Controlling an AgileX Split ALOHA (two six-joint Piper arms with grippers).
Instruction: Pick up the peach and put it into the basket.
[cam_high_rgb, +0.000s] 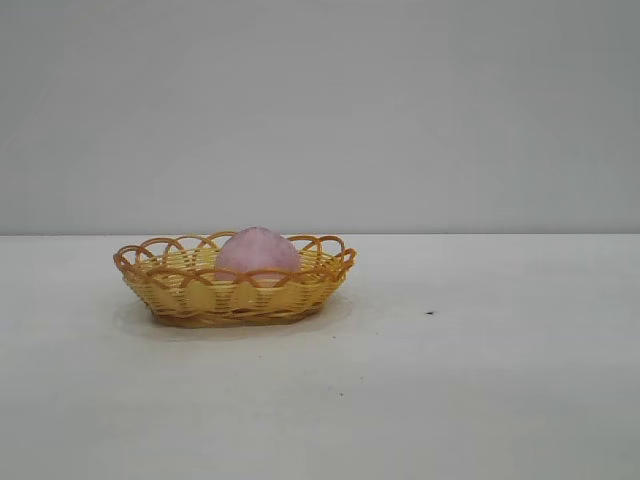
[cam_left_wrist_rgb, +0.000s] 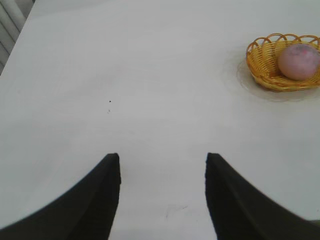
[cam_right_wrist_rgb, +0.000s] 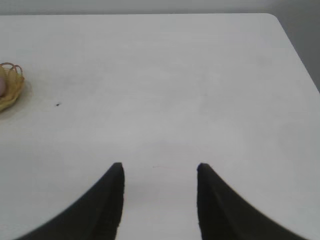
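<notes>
The dull pink peach (cam_high_rgb: 257, 251) rests inside the yellow-tan wicker basket (cam_high_rgb: 180, 290), which stands on the white table left of centre. The left wrist view shows the same peach (cam_left_wrist_rgb: 298, 61) in the basket (cam_left_wrist_rgb: 260, 62), far from my left gripper (cam_left_wrist_rgb: 163, 157). That gripper is open over bare table, with nothing between its black fingers. My right gripper (cam_right_wrist_rgb: 160, 167) is also open and empty above bare table. From there only an edge of the basket (cam_right_wrist_rgb: 12, 92) shows, a long way off. Neither arm appears in the exterior view.
The white table (cam_high_rgb: 480, 380) stretches wide around the basket, and a small dark speck (cam_high_rgb: 430, 313) lies to its right. A rounded table corner (cam_right_wrist_rgb: 274, 17) shows in the right wrist view. A plain grey wall stands behind the table.
</notes>
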